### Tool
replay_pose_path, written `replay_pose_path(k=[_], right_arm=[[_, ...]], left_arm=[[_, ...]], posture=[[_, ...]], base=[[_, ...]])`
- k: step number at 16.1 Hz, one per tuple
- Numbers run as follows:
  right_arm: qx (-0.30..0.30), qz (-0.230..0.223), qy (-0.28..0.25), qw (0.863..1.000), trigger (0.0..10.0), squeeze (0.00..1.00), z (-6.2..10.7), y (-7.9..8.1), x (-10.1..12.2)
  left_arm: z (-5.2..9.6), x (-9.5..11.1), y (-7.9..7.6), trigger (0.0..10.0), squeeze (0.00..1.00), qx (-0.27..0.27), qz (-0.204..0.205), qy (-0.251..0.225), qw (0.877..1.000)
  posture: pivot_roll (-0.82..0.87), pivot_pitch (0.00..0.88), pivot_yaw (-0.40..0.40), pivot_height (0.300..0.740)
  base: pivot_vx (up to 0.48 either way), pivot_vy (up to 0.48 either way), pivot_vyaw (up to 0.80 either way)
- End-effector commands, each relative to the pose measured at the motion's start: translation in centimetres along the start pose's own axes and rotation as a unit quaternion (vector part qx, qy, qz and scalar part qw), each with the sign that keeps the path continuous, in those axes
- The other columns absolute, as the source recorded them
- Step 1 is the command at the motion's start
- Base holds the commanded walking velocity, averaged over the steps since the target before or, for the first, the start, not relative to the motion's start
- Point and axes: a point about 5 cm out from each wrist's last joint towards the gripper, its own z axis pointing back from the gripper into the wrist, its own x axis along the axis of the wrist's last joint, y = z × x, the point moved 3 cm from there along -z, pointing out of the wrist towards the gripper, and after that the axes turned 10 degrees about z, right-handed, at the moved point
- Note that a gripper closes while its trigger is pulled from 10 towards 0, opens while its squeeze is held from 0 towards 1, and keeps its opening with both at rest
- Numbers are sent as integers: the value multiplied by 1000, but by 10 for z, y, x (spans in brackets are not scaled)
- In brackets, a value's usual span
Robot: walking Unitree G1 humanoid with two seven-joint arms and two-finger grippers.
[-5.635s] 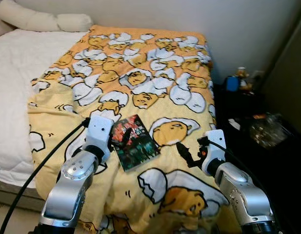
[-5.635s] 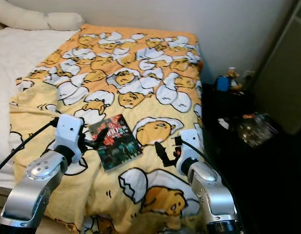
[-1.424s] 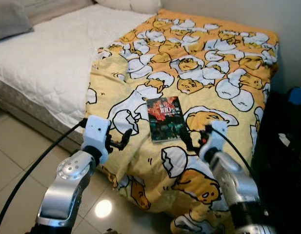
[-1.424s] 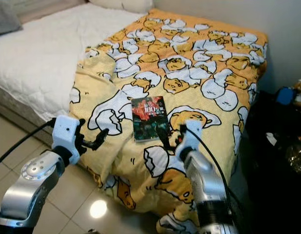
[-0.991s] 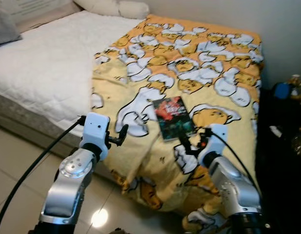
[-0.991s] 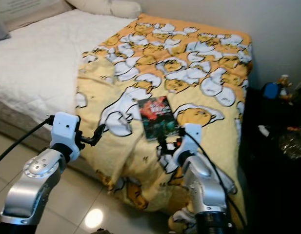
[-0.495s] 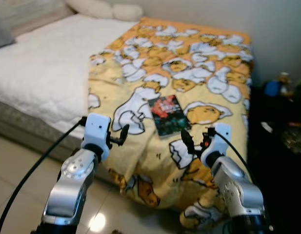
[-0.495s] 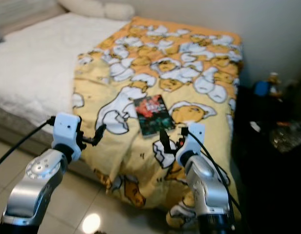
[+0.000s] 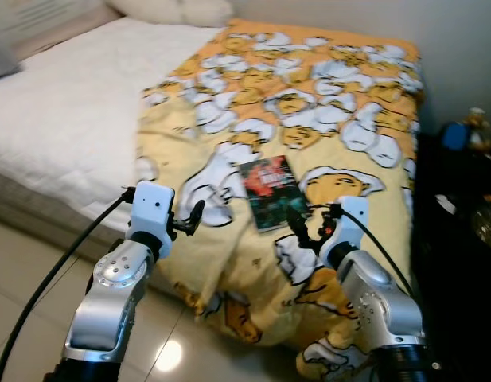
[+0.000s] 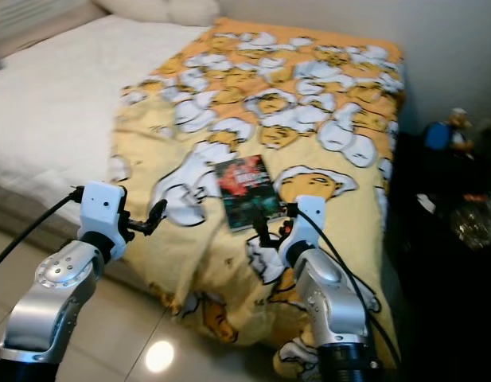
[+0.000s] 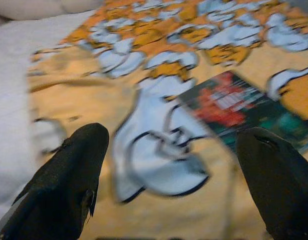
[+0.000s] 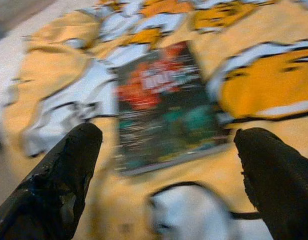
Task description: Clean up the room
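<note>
A dark book [image 9: 270, 192] with a red and green cover lies flat on the yellow cartoon-print blanket [image 9: 325, 95] near the foot of the bed. My right gripper [image 9: 299, 232] hovers open just short of the book's near edge; the book [image 12: 163, 105] lies between its fingers [image 12: 59, 175] in the right wrist view. My left gripper [image 9: 194, 217] is open and empty, held over the blanket's left hanging edge, with the book [image 11: 243, 107] off to its right.
The white mattress [image 9: 62, 111] stretches to the left with pillows [image 9: 177, 9] at its head. A dark side table [image 9: 468, 191] with small items, including a blue object [image 9: 453, 135], stands right of the bed. Shiny tiled floor [image 9: 22, 318] lies below.
The camera has shifted and swayed as I moved about the bed's foot. My right gripper now sits closer to the book's near edge. The book has not moved on the blanket.
</note>
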Motion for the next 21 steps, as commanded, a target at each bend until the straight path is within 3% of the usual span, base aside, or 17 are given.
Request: replay_pose_path(k=[1,7,8,11,15,21], right_arm=[[-2,-3,-5,1000,10000,0,0,-1,4],[-5,1,-1,1000,10000,0,1,-3,2],[-6,-16,3,1000,10000,0,1,-3,0],[-8,-1,0,1000,10000,0,2,-4,1],[-2,3,9,1000,10000,0,2,-3,-2],[3,7,16,1000,10000,0,1,-2,-5]], left_arm=[[1,0,3,10000,0,3,-5,2,1000],[2,-2,3,10000,0,0,-6,4,1000],[2,-3,3,10000,0,0,-6,5,1000],[4,-4,3,10000,0,-1,-6,7,1000],[5,-5,2,10000,0,-1,-7,11,1000],[6,-7,1,10000,0,0,-8,13,1000]], posture=[[-105,0,22,740],[-107,0,18,740],[-107,0,18,740],[-109,0,19,740],[-109,0,22,740],[-104,0,17,740]], base=[[277,0,0],[276,0,0],[270,0,-788],[260,0,-710],[247,0,0],[0,0,0]])
